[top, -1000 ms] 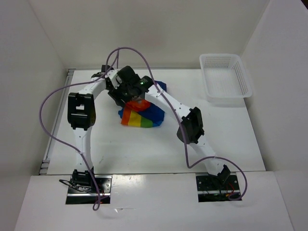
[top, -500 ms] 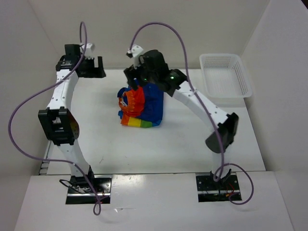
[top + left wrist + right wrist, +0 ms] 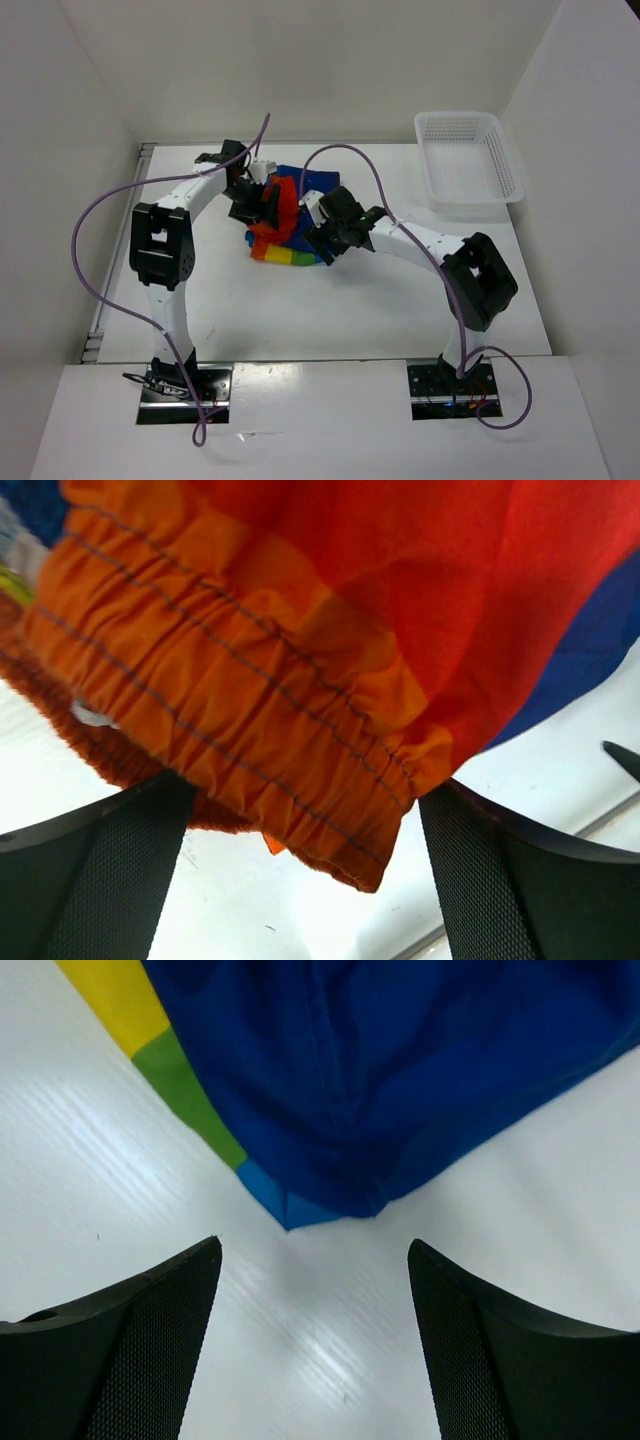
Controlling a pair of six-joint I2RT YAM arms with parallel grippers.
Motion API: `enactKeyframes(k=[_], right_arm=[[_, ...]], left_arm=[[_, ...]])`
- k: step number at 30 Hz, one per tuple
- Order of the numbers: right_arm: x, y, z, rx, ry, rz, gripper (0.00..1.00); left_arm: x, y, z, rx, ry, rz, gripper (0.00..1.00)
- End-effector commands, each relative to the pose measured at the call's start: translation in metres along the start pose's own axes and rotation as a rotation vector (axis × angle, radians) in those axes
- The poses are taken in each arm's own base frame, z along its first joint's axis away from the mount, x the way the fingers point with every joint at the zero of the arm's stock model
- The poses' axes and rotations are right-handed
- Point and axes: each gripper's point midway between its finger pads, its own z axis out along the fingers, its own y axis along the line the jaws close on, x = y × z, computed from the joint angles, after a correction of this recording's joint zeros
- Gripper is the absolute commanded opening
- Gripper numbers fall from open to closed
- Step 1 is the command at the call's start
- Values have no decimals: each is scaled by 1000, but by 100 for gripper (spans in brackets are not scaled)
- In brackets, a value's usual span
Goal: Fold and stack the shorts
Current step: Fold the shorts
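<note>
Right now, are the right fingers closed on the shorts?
No, the right fingers stand apart over bare table, the shorts' blue corner lying just beyond their tips.

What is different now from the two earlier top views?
The left gripper swung out to the far left, then came back to the shorts; it now sits open around their orange waistband. The right gripper came nearer, from the shorts' far side to their blue corner, and is open. The shorts are a heap in about the same spot, and the basket is unmoved.

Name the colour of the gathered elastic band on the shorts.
Orange. The band of the shorts shows best in the left wrist view.
</note>
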Motion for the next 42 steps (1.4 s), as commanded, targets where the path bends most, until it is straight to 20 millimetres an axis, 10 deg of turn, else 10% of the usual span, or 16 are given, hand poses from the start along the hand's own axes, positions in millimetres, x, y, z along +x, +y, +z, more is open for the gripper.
enactKeyframes(k=[1,9,14,16,21,25,29,35,39,42], right_arm=[[-24,-7,21,7,-114,34,80],[-10,-1,60,-12,-64,191,55],[10,-13,71,51,-18,237,3],[10,-18,66,58,-19,232,0],[14,-33,33,94,-22,154,0],[19,-19,20,32,-30,98,0],[6,-14,12,-12,-61,48,37],[-15,-7,-21,-76,-104,-35,73],[-48,-17,-63,-78,-242,4,68],[-84,-17,-77,-83,-396,47,41]], left_arm=[[-28,3,-11,-23,-96,42,96],[-38,-10,-8,122,-114,33,41],[-21,10,-4,111,-83,-27,14],[-16,33,-4,78,-78,-75,8],[-3,90,-6,-7,-54,-191,10],[0,63,-3,89,-17,-190,40],[-4,37,-5,158,-10,-166,64],[-42,36,-67,110,-149,-121,74],[-74,20,-103,6,-237,-26,72],[-86,-8,-105,-21,-256,53,66]])
